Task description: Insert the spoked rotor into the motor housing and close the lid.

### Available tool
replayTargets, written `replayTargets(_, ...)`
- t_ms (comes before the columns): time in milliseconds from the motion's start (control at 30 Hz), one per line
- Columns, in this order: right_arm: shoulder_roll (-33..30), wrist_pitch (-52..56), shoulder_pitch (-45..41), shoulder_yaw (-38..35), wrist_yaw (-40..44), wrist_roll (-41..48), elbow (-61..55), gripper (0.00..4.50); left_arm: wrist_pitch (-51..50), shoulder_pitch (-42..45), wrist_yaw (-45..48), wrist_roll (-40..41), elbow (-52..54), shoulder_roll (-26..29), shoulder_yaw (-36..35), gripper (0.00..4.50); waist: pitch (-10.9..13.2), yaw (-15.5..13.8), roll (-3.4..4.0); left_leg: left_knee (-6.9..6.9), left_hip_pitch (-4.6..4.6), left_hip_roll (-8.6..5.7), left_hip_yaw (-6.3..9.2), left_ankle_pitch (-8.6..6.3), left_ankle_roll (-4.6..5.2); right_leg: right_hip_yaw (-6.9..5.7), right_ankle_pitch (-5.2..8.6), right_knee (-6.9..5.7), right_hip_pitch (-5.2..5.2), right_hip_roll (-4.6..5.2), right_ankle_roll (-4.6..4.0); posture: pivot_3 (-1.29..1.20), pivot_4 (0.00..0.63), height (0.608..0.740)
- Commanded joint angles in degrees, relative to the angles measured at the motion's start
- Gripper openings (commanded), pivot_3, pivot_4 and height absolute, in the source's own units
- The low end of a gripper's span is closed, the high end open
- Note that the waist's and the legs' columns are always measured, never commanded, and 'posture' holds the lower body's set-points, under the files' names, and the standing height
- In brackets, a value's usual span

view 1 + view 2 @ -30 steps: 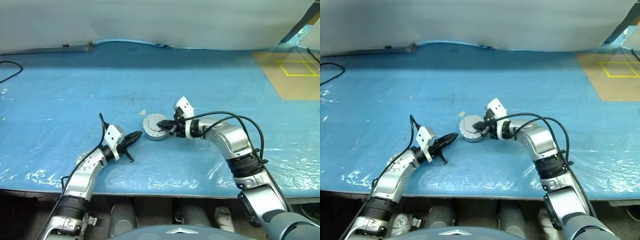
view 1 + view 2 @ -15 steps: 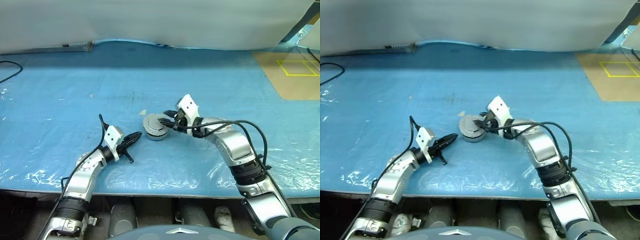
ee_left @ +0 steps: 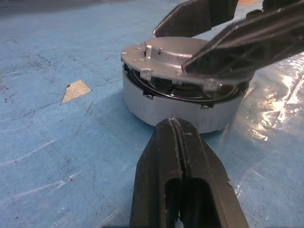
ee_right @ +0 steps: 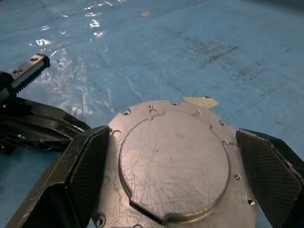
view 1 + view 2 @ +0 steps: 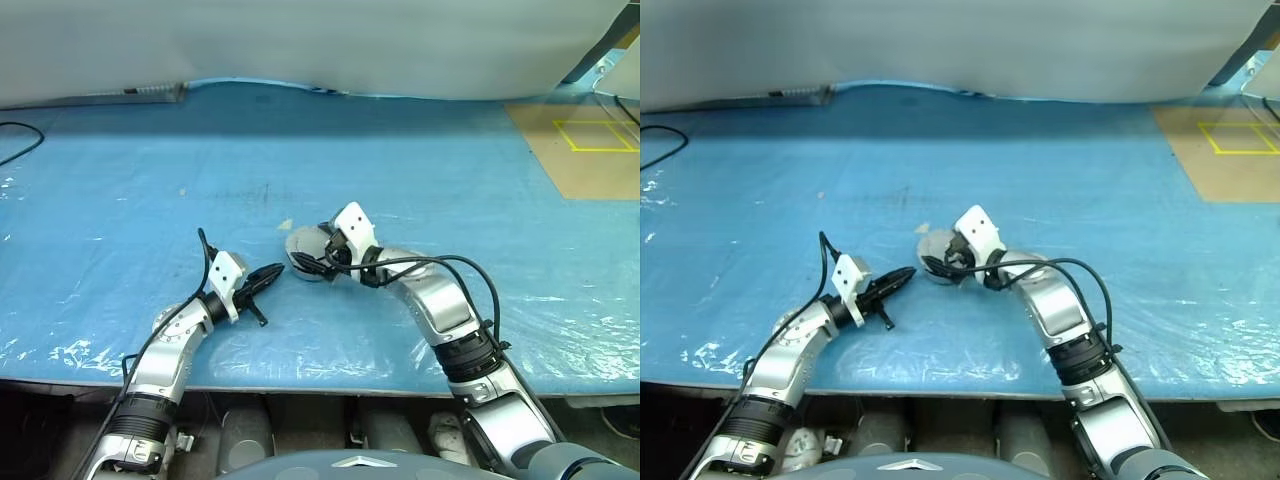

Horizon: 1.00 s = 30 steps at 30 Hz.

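The motor housing (image 3: 176,108), a short silver cylinder, stands on the blue sheet mid-table. The lid (image 4: 173,166), a scratched flat grey disc, lies on top of it, slightly raised on one side with a dark gap beneath. The spoked rotor is hidden. My right gripper (image 4: 172,134) is open, one black finger (image 4: 85,166) on each side of the lid, apart from its rim. My left gripper (image 3: 173,122) is shut and empty, its tip just short of the housing's side wall; in the left eye view it (image 5: 273,272) lies left of the housing (image 5: 300,245).
A small tan scrap (image 5: 285,224) lies on the sheet just behind the housing. A brown board with a yellow square (image 5: 585,145) sits at the back right. A black cable (image 5: 20,140) runs in at the far left. The table's front edge (image 5: 320,385) is close below both arms.
My right gripper has gone from shut at the housing's right top edge to open, and has swung left over the lid. The left arm and the housing have stayed put.
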<state>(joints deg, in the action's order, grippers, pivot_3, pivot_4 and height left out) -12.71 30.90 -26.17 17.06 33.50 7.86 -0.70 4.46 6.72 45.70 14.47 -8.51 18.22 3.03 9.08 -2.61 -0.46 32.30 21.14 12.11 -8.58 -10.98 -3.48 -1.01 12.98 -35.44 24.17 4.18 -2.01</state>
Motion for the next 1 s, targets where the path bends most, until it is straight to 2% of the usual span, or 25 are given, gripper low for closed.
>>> replayTargets(33,0.04,-2.43,0.40,0.86,0.40,-1.16,0.68,4.46,0.63,0.51,0.01,0.27,1.47,0.34,-0.42,0.00,0.00,0.01,0.00,0.00,-0.01,0.00,0.00,0.00,0.00,0.00,0.00,0.00,0.00,0.00,0.00,0.00,0.150,0.740)
replayTargets(133,0.03,-3.32,0.59,1.14,0.38,-1.83,1.62,4.46,0.67,0.46,0.04,0.31,1.42,0.37,-0.47,0.00,0.00,0.02,0.00,0.00,-0.02,0.00,0.00,0.00,0.00,0.00,0.00,-0.01,-0.01,0.00,0.00,0.00,0.150,0.740)
replayTargets(233,-0.19,-4.63,0.42,1.48,0.28,-2.80,2.26,3.85,0.68,0.42,0.03,0.32,1.44,0.41,-0.53,0.00,0.00,0.02,0.00,0.01,-0.04,0.00,0.00,0.00,0.00,0.01,0.00,-0.02,-0.01,0.00,0.00,0.00,0.150,0.740)
replayTargets(333,-0.33,-5.91,0.25,1.67,0.36,-3.35,2.53,2.96,0.68,0.53,0.06,0.31,1.31,0.47,-0.59,0.00,0.00,0.04,0.00,0.01,-0.04,0.00,0.00,0.00,0.00,0.01,0.00,-0.02,-0.01,0.00,0.00,0.00,0.150,0.740)
replayTargets(467,-1.16,-6.51,0.04,2.07,0.75,-4.29,1.64,2.96,0.62,0.69,0.07,0.27,1.25,0.53,-0.58,0.00,0.00,0.04,0.00,0.02,-0.04,0.00,0.00,0.00,0.00,0.02,-0.01,-0.04,-0.01,0.00,0.01,0.00,0.150,0.740)
replayTargets(733,-2.96,-1.24,-0.78,3.14,2.22,-5.04,-2.07,2.96,0.48,0.95,0.18,0.26,1.22,0.49,-0.38,0.00,0.00,0.03,0.00,0.00,-0.03,-0.01,0.00,0.00,0.00,0.01,-0.01,-0.01,-0.02,0.00,0.01,0.00,0.150,0.740)
replayTargets(1000,-1.83,-1.30,-1.27,3.18,-0.64,-6.74,0.22,2.96,0.58,1.05,0.35,0.24,1.11,0.64,-0.40,0.00,0.00,0.03,0.00,0.01,-0.05,-0.01,0.00,0.00,0.00,0.02,-0.01,-0.03,-0.03,0.00,0.01,0.00,0.150,0.740)
